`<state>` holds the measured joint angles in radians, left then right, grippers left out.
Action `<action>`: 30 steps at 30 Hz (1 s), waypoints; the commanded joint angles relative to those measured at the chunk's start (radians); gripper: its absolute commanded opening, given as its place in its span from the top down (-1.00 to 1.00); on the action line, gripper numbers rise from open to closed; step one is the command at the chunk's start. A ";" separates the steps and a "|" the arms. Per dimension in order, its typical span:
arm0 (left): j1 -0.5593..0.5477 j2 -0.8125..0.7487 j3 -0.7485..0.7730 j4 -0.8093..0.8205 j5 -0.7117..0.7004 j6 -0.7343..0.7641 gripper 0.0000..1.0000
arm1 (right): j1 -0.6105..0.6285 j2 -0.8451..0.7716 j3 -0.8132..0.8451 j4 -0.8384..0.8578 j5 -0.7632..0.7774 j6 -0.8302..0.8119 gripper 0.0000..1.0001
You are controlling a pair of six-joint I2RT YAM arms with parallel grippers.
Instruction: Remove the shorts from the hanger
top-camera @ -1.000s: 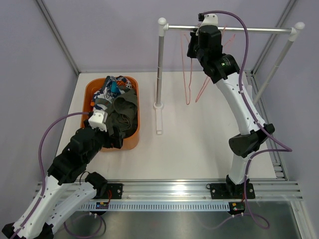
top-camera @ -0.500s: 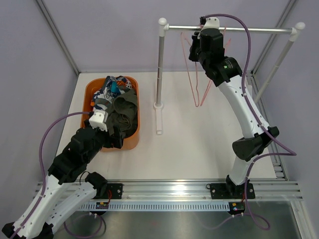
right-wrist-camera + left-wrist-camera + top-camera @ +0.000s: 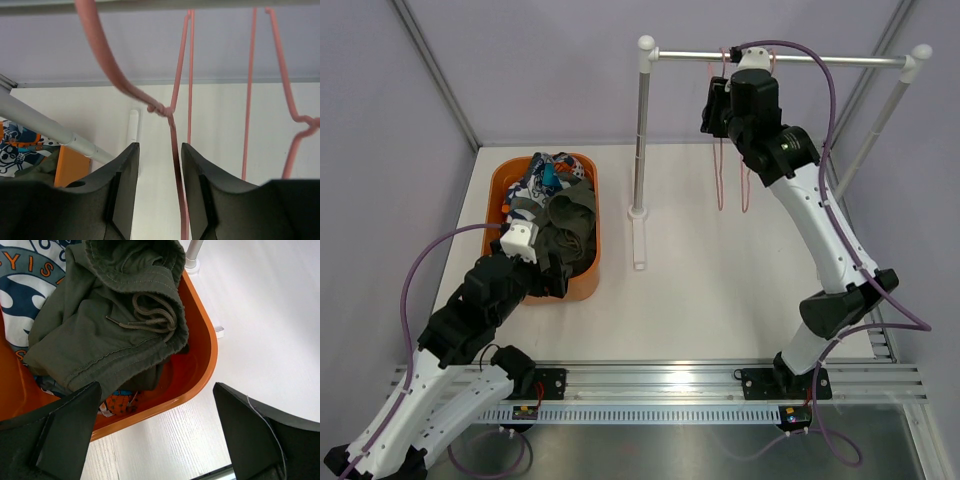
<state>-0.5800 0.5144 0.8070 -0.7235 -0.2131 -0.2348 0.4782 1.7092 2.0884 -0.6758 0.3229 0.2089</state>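
Both shorts lie in the orange basket (image 3: 597, 250): the plain olive-green pair (image 3: 568, 215) with its drawstring on top, the printed pair (image 3: 538, 180) under it toward the back. In the left wrist view the olive pair (image 3: 110, 325) covers most of the printed pair (image 3: 30, 280). My left gripper (image 3: 557, 278) hovers open over the basket's near right rim (image 3: 205, 340), holding nothing (image 3: 157, 440). My right gripper (image 3: 712, 105) is up at the rail (image 3: 820, 60), open. A bare pink hanger (image 3: 172, 130) hangs between its fingers (image 3: 159, 147), close to the right one.
A second bare pink hanger (image 3: 295, 120) hangs on the rail to the right; both hangers (image 3: 747, 180) hang straight down. The rack's left post (image 3: 642, 130) stands on a white foot between basket and hangers. Its slanted right post (image 3: 880, 120) is near the right wall.
My right gripper moved right along the rail. The pink hanger, tilted before, now hangs straight from the rail. The left arm stayed put.
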 commanded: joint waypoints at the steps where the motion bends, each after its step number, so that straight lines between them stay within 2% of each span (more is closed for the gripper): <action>1: -0.004 0.009 -0.008 0.039 0.001 0.014 -0.98 | -0.004 -0.098 -0.024 0.038 -0.013 0.015 0.03; 11: -0.004 0.009 -0.009 0.036 -0.020 0.012 -0.98 | -0.004 -0.307 -0.204 0.084 -0.008 0.044 -0.11; 22: -0.004 0.030 -0.009 0.033 -0.031 0.012 -0.98 | -0.004 -0.724 -0.632 0.185 -0.033 0.138 -0.25; 30: -0.004 0.035 -0.011 0.036 -0.035 0.014 -0.98 | -0.004 -0.899 -0.873 0.183 -0.058 0.179 -0.40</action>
<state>-0.5808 0.5457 0.8066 -0.7238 -0.2325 -0.2348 0.4774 0.8425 1.2858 -0.5243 0.2829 0.3569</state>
